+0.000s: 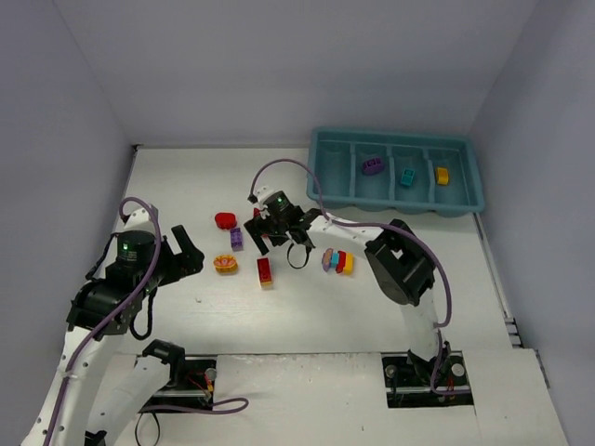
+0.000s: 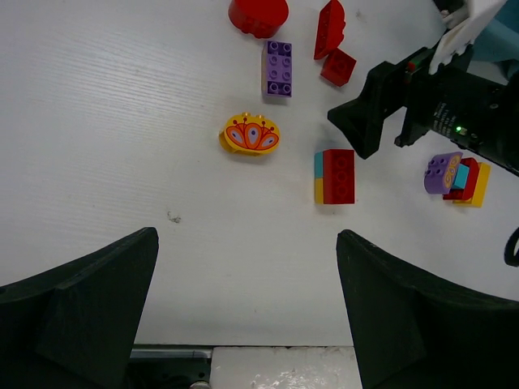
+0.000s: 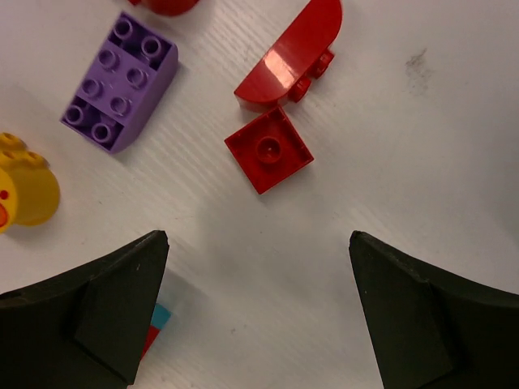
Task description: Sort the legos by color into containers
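The teal tray point(image 1: 390, 136) stands at the back right; it holds a purple brick point(image 1: 373, 165), a cyan brick point(image 1: 407, 177) and a yellow brick point(image 1: 442, 175), each in its own compartment. My right gripper point(image 1: 263, 230) is open and empty, low over the table, just short of a small red square brick point(image 3: 268, 150) and a red arch brick point(image 3: 290, 57). A purple brick point(image 3: 120, 81) lies to their left. My left gripper point(image 2: 246, 235) is open and empty, nearer than a yellow-orange rounded brick point(image 2: 250, 134) and a red-cyan-yellow stack point(image 2: 335, 176).
A red round brick point(image 1: 224, 220) lies at the far left of the group. A multicoloured stack point(image 1: 337, 261) lies to the right, beside the right arm's elbow point(image 1: 400, 260). The tray's leftmost compartment point(image 1: 335, 165) holds nothing. White walls close in the table.
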Robot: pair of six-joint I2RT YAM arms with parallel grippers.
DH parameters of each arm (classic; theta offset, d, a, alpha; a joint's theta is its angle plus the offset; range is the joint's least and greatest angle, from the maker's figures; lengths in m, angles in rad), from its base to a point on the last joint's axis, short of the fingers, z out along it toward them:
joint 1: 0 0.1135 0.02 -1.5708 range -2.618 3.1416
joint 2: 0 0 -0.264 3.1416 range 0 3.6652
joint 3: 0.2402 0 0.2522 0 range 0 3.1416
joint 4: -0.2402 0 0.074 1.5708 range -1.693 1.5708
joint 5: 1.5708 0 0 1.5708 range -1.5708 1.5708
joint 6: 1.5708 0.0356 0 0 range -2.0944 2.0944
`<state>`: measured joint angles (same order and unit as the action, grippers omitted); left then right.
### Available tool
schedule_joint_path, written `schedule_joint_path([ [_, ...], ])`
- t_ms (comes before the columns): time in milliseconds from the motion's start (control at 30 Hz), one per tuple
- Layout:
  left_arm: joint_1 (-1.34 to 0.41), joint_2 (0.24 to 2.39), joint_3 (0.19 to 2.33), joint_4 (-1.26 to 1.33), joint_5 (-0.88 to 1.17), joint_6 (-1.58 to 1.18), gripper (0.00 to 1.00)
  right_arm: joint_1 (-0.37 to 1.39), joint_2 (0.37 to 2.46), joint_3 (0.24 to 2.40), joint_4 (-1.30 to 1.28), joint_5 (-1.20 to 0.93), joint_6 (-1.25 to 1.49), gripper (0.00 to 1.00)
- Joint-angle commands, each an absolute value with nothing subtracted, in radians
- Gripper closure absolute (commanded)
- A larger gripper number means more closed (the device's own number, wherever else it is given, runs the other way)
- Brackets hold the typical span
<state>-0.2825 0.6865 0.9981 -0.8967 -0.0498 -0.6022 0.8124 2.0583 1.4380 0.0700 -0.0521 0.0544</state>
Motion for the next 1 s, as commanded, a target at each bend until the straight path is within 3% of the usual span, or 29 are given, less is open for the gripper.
schedule_joint_path([
  [0, -0.287, 0.696, 1.0, -0.844, -0.057, -0.586, 0.16, 0.805, 2.078, 1.492, 0.127, -0.089, 0.009, 0.09],
  [267, -0.287, 0.689, 1.012, -0.868, -0.066, -0.584, 0.16, 0.793, 2.197, 1.583, 0.129, -0.117, -0.057, 0.12],
  [467, -0.287, 0.684, 1.014, -0.877, -0.075, -0.592, 0.16, 0.765, 2.244, 1.62, 0.129, -0.166, -0.043, 0.25],
  [567, -0.287, 0.684, 1.008, -0.876, -0.078, -0.595, 0.16, 0.756, 2.249, 1.621, 0.136, -0.184, -0.043, 0.37],
  [667, -0.287, 0.693, 1.005, -0.871, -0.078, -0.6, 0.16, 0.752, 2.25, 1.629, 0.138, -0.187, -0.054, 0.67],
  [733, -0.287, 0.696, 1.005, -0.87, -0.075, -0.607, 0.16, 0.752, 2.235, 1.625, 0.138, -0.184, -0.054, 0.78],
  [767, -0.287, 0.696, 1.003, -0.868, -0.075, -0.61, 0.16, 0.749, 2.226, 1.62, 0.138, -0.184, -0.055, 0.88],
  [833, -0.287, 0.693, 1.002, -0.864, -0.075, -0.62, 0.16, 0.749, 2.188, 1.606, 0.138, -0.178, -0.064, 0.98],
  [967, -0.287, 0.692, 1.0, -0.864, -0.077, -0.627, 0.16, 0.732, 2.045, 1.578, 0.138, -0.132, -0.074, 1.0],
])
